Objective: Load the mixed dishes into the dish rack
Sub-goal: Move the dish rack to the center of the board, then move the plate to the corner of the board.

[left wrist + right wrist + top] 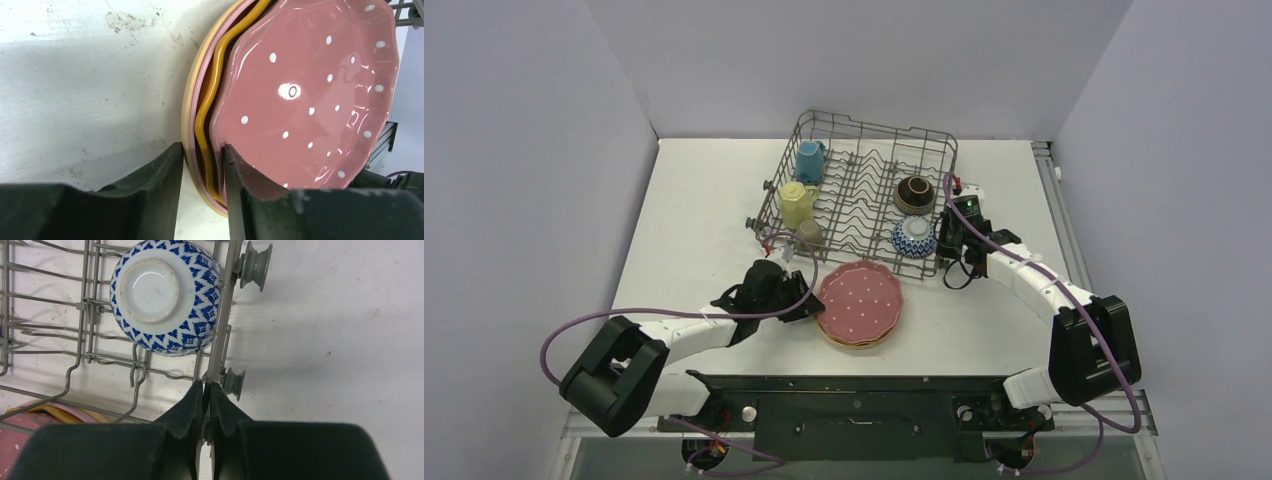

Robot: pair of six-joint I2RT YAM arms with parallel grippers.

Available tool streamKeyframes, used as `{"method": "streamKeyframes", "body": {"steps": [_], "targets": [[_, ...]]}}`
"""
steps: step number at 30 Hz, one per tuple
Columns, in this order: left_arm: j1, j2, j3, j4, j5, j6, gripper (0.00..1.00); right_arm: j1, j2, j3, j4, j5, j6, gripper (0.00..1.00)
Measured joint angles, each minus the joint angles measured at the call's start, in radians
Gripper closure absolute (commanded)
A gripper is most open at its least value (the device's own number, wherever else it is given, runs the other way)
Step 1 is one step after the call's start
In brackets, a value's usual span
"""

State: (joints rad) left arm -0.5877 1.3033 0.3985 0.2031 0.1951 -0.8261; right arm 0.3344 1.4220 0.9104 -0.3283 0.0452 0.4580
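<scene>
The pink white-dotted plate [860, 302] tops a stack on the table in front of the dish rack [871, 127]. Under it lie an orange plate [212, 95] and a tan plate [189, 100]. My left gripper [202, 150] is shut on the stack's left rim, one finger on the pink plate [310, 90] and the other against the tan rim. The rack holds a light-blue mug [809, 160], a pale-yellow mug [796, 203], an olive mug [809, 233], a dark-brown bowl [914, 193] and an upturned blue-white bowl [165, 295]. My right gripper [206, 387] is shut on the rack's wire [220, 315] at its near right corner.
The rack's grey wheels [255, 266] stick out on its right side. The plate stack [30, 420] shows at the right wrist view's lower left. Bare white table [694, 230] lies left of the rack. White walls close in the table at the back and sides.
</scene>
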Motion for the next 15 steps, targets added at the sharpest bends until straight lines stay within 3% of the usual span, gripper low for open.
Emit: {"method": "streamKeyframes", "body": {"steps": [15], "targets": [[-0.093, -0.127, -0.051, -0.072, -0.088, 0.020, 0.79, 0.000, -0.016, -0.037, 0.049, 0.000, 0.000, 1.00]]}}
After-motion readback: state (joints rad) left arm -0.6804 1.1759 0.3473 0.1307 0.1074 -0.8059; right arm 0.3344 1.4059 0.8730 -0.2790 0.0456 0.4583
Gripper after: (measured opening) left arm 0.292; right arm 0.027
